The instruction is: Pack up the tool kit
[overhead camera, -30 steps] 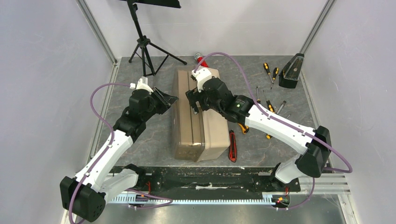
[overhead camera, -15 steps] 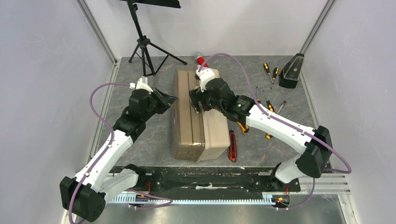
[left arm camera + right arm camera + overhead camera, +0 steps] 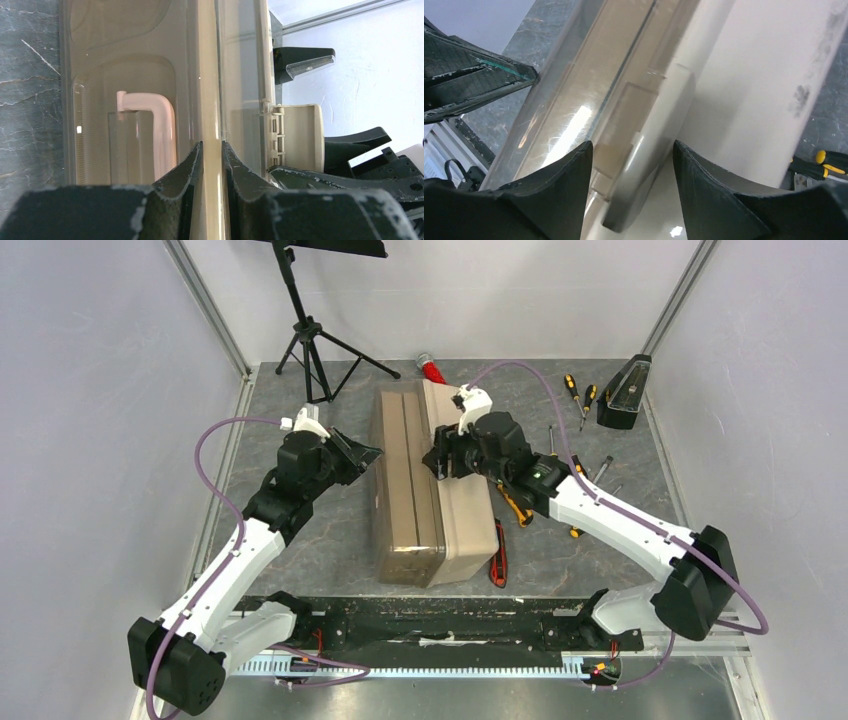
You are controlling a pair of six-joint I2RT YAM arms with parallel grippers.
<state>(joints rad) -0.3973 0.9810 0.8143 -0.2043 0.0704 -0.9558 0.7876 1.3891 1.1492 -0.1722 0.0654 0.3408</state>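
- The toolbox lies lengthwise in the middle of the surface; it is a large translucent tan shell with cream trim, and it looks closed from above.
- Loose tools lie to its right and are not yet in the box: screwdrivers toward the far edge; a red utility knife just beside the box's near right corner; an orange utility knife partly under the right arm.
- The left claw is narrow, with a finger on each side of the cream rib that runs along the box; it appears to pinch that rib and so pin the box in place.
- The right claw stands wide, straddling a cream latch on the box; I cannot tell whether its fingers touch the latch.
- Handling, as a judgement: the box is hard, smooth plastic, so stiff but slippery; it is bulky, and probably light while the tools are out; its broad faces are too wide for a claw, so the rib, the latch lip or the handle are the places to grip.
- The latch and hinges look like the weak points; prying the latch with the box unpinned would likely slide it across the polished stone.
- The tools are slim and rigid; round handles may roll, so take each across the middle of its handle.
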